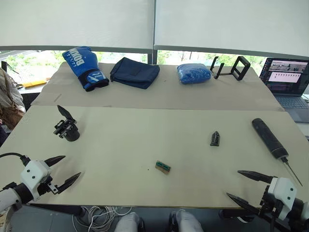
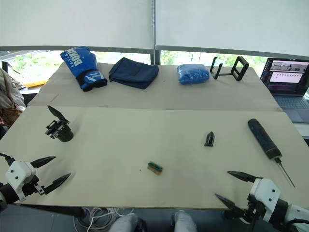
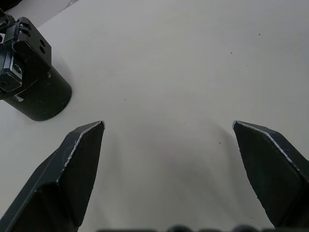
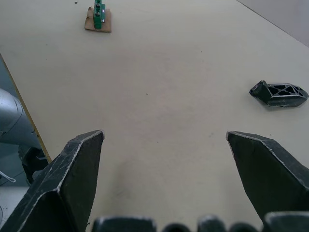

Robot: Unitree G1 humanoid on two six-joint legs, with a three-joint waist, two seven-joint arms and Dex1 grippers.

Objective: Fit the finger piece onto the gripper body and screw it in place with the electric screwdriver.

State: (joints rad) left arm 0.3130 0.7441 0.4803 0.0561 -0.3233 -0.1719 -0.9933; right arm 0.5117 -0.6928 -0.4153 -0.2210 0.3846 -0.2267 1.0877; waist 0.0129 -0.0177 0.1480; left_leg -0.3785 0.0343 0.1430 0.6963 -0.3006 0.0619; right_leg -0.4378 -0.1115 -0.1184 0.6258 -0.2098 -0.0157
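Observation:
The gripper body (image 1: 66, 128) stands on the left of the table, its round black base down and a pointed finger sticking up; it also shows in the left wrist view (image 3: 30, 77). The small black finger piece (image 1: 215, 138) lies right of centre, seen too in the right wrist view (image 4: 279, 93). At the right edge lies the electric screwdriver (image 1: 270, 138), its thin bit pointing toward me. My left gripper (image 1: 66, 170) hovers open near the front left edge, short of the gripper body. My right gripper (image 1: 241, 186) is open at the front right, empty.
A small green-and-brown block (image 1: 162, 167) lies near the table's front centre. On the far table sit a blue boxing glove (image 1: 83, 67), a dark blue pouch (image 1: 134, 72), a blue bundle (image 1: 193, 73) and a black stand (image 1: 231, 67). A laptop (image 1: 287, 79) is at far right.

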